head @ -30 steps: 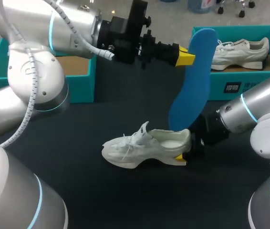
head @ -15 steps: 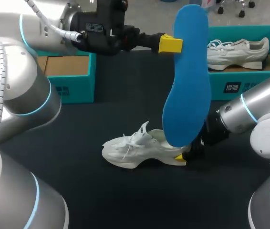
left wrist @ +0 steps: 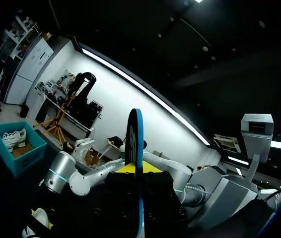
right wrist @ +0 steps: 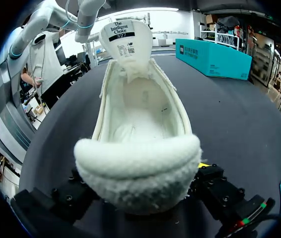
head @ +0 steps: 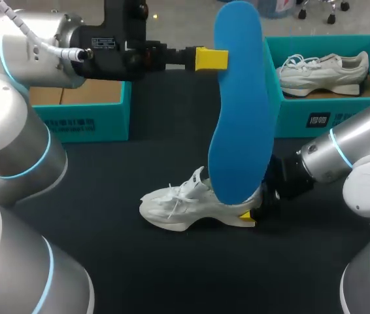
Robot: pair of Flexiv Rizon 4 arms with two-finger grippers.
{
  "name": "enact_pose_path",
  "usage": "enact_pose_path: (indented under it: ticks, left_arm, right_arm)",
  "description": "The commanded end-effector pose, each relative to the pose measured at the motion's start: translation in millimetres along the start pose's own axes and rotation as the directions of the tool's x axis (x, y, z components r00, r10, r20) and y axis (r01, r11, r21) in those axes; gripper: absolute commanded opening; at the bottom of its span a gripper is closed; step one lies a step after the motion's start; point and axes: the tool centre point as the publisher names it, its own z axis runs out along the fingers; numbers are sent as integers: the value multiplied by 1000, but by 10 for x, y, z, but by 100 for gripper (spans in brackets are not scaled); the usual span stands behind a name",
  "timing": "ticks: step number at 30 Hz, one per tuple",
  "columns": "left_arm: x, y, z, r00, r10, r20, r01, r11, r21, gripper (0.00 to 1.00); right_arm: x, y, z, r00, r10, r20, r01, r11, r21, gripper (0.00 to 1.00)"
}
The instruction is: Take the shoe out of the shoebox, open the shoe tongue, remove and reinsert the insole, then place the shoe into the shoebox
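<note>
Currently left gripper [head: 220, 59] pinches blue insole [head: 237, 118] upright, lower end over shoe [head: 178, 206]. Right gripper [head: 253, 212] clamps its heel from 3 o'clock. Shoebox [head: 316, 119] at 1 o'clock.

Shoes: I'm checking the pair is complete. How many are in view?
2. One white shoe lies on the table, heel held by the right gripper; the other shoe sits in the teal shoebox at the far right. Another box, at left, is partly hidden.

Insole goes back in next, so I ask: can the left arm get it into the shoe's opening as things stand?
Probably yes. The left gripper holds the insole upright over the shoe, whose opening lies bare, tongue pulled back; the right gripper grips only the heel.
</note>
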Motion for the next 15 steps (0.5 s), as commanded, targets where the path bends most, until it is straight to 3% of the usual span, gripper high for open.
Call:
enact_pose_path:
  ticks: [1, 15]
  left_arm:
    - [-29, -17, -55, 1000, 1, 1, -1, 1000, -8, 0]
    - [-100, -48, -75, 1000, 13, 6, -13, 1000, -2, 0]
  right_arm:
    - [6, -21, 46, 1000, 0, 1, 0, 1000, 2, 0]
    - [6, -21, 46, 1000, 0, 1, 0, 1000, 2, 0]
